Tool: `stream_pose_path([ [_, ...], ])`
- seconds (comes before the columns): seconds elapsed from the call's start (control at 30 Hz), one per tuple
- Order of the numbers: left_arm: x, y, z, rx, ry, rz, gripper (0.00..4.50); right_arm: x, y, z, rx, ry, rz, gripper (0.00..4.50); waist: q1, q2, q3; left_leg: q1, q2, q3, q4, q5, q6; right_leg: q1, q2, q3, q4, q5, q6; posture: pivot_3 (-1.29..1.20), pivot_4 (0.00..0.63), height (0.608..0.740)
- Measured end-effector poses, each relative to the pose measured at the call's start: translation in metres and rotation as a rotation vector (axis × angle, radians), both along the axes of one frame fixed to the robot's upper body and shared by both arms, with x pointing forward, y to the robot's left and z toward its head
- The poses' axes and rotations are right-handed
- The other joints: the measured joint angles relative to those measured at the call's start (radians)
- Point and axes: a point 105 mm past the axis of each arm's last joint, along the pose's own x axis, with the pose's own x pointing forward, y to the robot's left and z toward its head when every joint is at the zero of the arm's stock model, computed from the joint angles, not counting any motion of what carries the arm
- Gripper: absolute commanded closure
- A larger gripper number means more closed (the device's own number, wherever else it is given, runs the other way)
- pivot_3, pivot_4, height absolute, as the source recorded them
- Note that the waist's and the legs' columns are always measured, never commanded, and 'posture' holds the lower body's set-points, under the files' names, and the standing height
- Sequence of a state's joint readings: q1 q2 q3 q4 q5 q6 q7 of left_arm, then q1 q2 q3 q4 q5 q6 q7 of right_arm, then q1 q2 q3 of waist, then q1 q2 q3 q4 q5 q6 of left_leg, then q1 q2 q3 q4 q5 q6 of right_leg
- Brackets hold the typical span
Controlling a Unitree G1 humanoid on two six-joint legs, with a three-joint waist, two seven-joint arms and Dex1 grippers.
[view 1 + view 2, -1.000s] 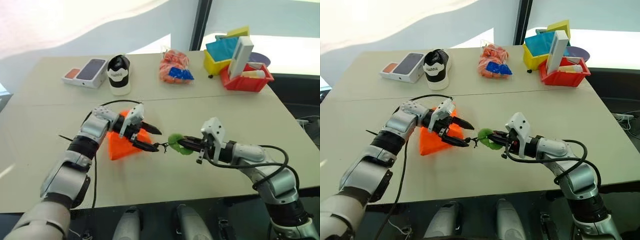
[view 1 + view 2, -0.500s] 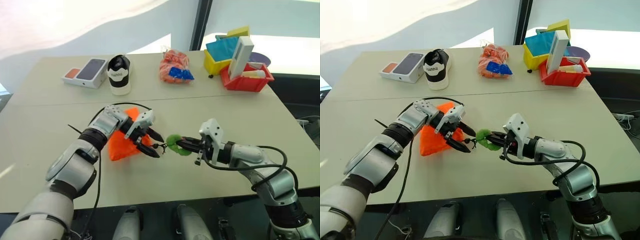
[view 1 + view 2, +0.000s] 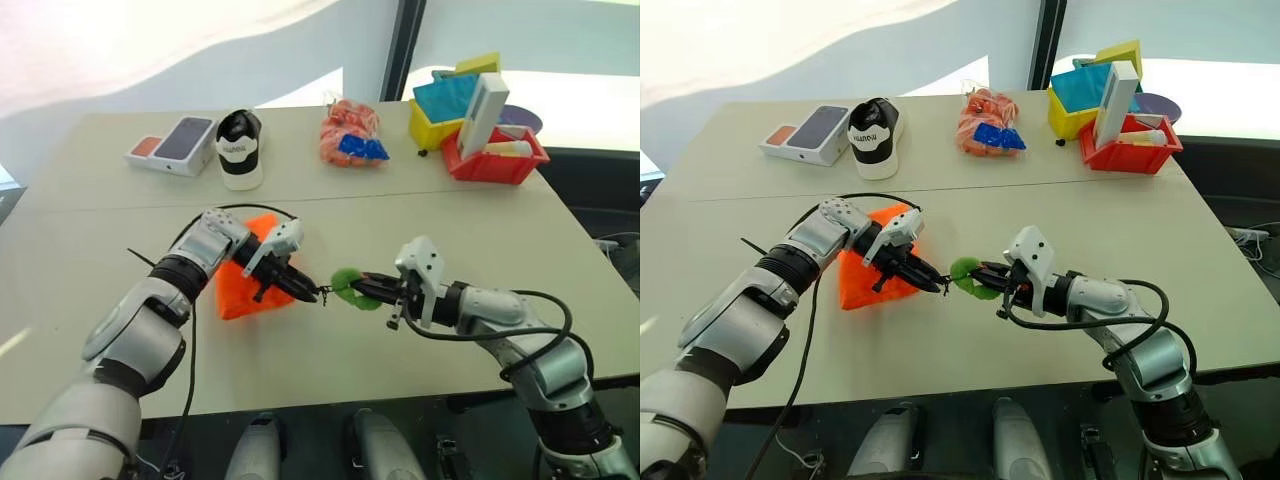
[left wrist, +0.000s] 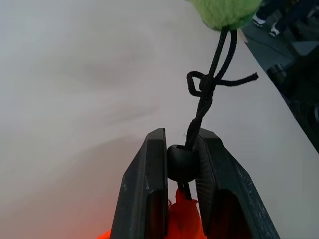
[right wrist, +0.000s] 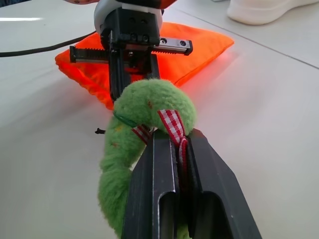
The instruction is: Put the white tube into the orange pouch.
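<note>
Two grippers at the orange pouch, near table's front middle. Left gripper clamped on black cord stopper at pouch mouth. Right gripper pinched tight on green fuzzy loop at its red-checked ribbon; black cord knotted between the two. White tube well apart, lying in red bin at far right corner.
</note>
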State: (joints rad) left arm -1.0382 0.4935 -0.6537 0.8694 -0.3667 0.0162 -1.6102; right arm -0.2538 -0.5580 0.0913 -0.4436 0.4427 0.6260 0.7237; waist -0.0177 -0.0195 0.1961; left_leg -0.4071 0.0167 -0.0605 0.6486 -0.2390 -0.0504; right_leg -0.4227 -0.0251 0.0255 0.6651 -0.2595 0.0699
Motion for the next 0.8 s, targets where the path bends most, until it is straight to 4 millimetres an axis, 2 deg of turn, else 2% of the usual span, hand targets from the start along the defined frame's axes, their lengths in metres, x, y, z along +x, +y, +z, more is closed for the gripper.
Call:
stream_pose_path([
  [0.17, -0.003, 0.017, -0.006, 0.044, -0.050, -0.009, 4.27, 0.015, -0.012, -0.001, -0.027, -0.031, -0.096, 4.50, -0.002, 0.000, 0.000, 0.000, 0.000, 0.000, 0.000, 0.000, 0.000, 0.000, 0.000, 0.000, 0.000, 0.000, 0.000, 0.00, 0.150, 0.740],
  [0.27, -0.007, 0.027, -0.007, 0.077, -0.106, -0.030, 4.27, 0.034, -0.028, -0.003, -0.068, -0.058, -0.208, 4.50, -0.001, 0.000, 0.000, 0.000, 0.000, 0.000, 0.000, 0.000, 0.000, 0.000, 0.000, 0.000, 0.000, 0.000, 0.000, 0.00, 0.150, 0.740],
  [0.4, -0.009, 0.041, -0.008, 0.087, -0.150, -0.013, 4.27, 0.050, -0.045, -0.012, -0.142, -0.068, -0.310, 4.50, 0.000, 0.000, 0.000, 0.000, 0.000, 0.000, -0.001, 0.000, 0.000, -0.001, 0.000, 0.000, 0.000, 0.000, 0.000, 0.00, 0.150, 0.740],
  [0.5, -0.011, 0.045, -0.007, 0.089, -0.168, -0.009, 4.27, 0.051, -0.045, -0.018, -0.177, -0.069, -0.310, 4.50, -0.002, 0.000, 0.000, 0.000, 0.000, 0.000, -0.001, 0.000, 0.000, -0.001, 0.000, 0.000, 0.000, 0.000, 0.000, 0.00, 0.150, 0.740],
  [0.53, -0.012, 0.047, -0.006, 0.087, -0.165, 0.000, 3.77, 0.051, -0.043, -0.019, -0.177, -0.066, -0.303, 4.50, -0.003, 0.000, 0.000, 0.000, 0.000, 0.000, -0.001, 0.000, 0.000, -0.001, 0.000, 0.000, 0.000, 0.000, 0.000, 0.00, 0.150, 0.740],
  [0.63, -0.015, 0.052, -0.003, 0.074, -0.137, 0.044, 2.41, 0.048, -0.038, -0.019, -0.156, -0.047, -0.265, 3.45, -0.004, 0.000, 0.000, 0.000, 0.000, 0.000, -0.001, 0.000, 0.000, -0.001, 0.000, 0.000, 0.000, 0.000, 0.000, 0.00, 0.150, 0.740],
  [0.77, -0.016, 0.060, 0.005, 0.033, -0.146, 0.134, 0.36, 0.042, -0.032, -0.018, -0.155, -0.034, -0.216, 1.41, -0.002, 0.000, 0.000, 0.000, 0.000, 0.000, -0.001, 0.000, 0.000, -0.001, 0.000, 0.000, 0.000, 0.000, 0.000, 0.00, 0.150, 0.740],
  [0.8, -0.015, 0.060, 0.009, -0.004, -0.163, 0.165, 0.00, 0.039, -0.030, -0.019, -0.158, -0.034, -0.200, 0.93, -0.002, 0.000, 0.000, 0.000, 0.000, 0.000, -0.001, 0.000, 0.000, -0.001, 0.000, 0.000, 0.001, 0.000, 0.000, 0.00, 0.150, 0.740],
])
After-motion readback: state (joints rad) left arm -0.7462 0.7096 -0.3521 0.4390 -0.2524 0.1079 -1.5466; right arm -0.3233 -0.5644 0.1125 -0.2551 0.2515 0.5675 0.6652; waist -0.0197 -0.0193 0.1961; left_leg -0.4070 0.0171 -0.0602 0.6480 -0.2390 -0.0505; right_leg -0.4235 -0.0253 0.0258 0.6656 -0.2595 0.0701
